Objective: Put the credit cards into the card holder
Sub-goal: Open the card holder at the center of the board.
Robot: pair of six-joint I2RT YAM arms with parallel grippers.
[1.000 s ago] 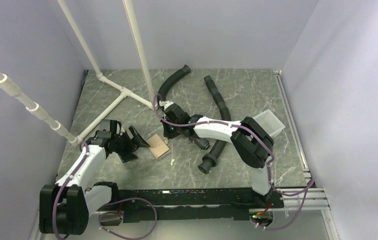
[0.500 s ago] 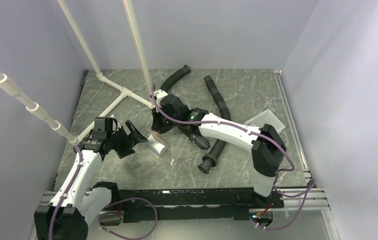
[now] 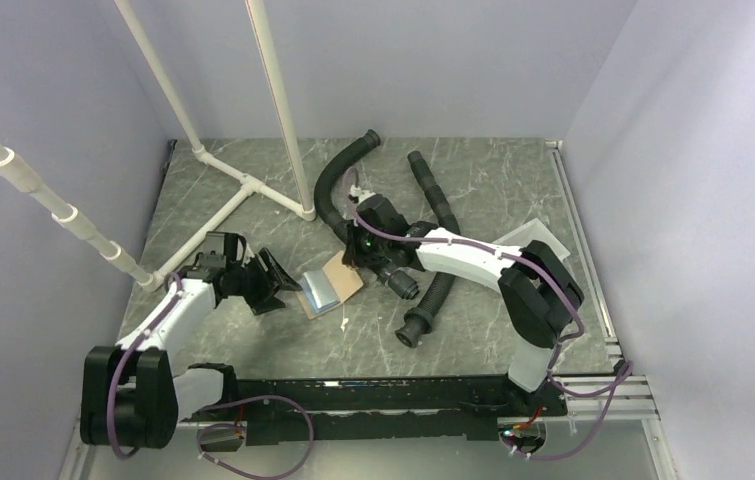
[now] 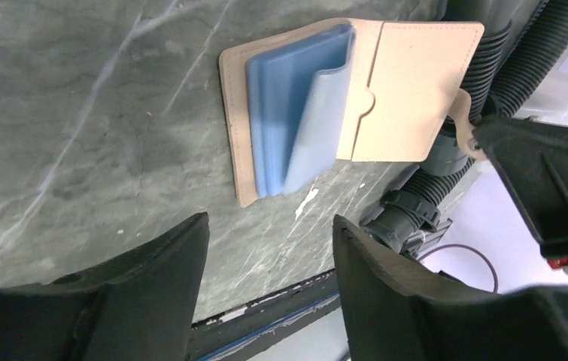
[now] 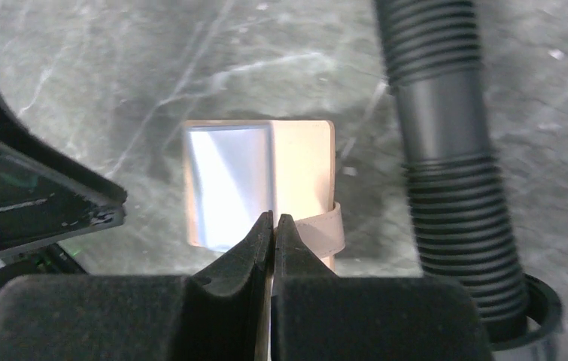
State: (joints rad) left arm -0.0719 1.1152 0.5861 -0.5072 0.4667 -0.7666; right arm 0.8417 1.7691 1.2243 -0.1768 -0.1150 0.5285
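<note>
your left gripper (image 4: 265,237) hangs open, nothing between its fingers, just beside the card holder (image 4: 303,98). the holder lies unfolded on the grey table (image 4: 77,113), blue pockets up. your right gripper (image 5: 273,219) is closed tight at the holder's snap tab (image 5: 324,229), beside a black hose (image 5: 446,150); whether it pinches the tab, you cannot tell.

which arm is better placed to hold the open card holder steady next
Left, probably. The left gripper is open, low beside the card holder, jaws facing its blue pockets. The right gripper is shut at the tab edge; whether it pinches the tab is unclear.
</note>
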